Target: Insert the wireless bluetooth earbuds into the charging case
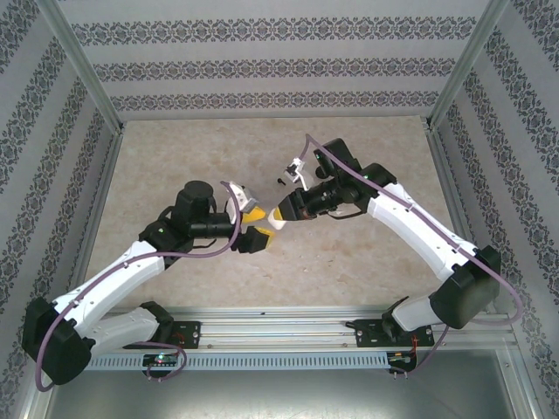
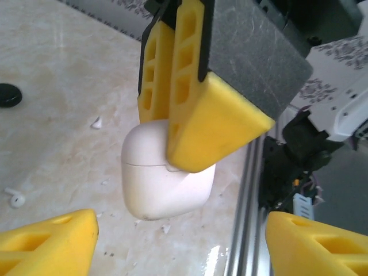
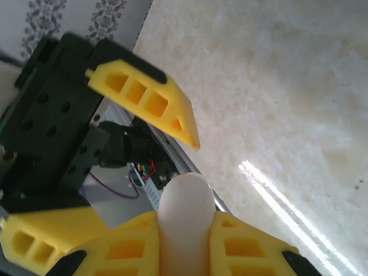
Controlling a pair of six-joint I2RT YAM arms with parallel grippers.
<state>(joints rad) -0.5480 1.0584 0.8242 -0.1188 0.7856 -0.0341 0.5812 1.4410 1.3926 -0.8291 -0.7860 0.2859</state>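
So the right jaws (image 2: 172,115) are clamped tight on the white charging case (image 2: 155,190). They're pinching it from both sides near the top, and it hangs clear of the bench (image 2: 57,144). You can see a thin seam line across the case, so the lid looks shut to me. From the right wrist camera the case (image 3: 184,201) pokes up between the two yellow fingers (image 3: 241,247), rounded end out.

The left jaws (image 2: 181,241) are spread wide, with one finger on each side of the case, and they aren't touching it or holding anything. From above, both sets of jaws meet over the middle of the bench, a bit toward the near edge. The left one (image 1: 259,227) faces the right one (image 1: 281,216), and the case (image 1: 272,223) sits between them.

Down on the bench, off toward the back, there's a black round disc (image 2: 8,95). There's also a tiny white chip (image 2: 96,122) and a little white stemmed bit (image 2: 16,198). That last one could be an earbud, but honestly it's too small to tell. All three lie well apart from the case.
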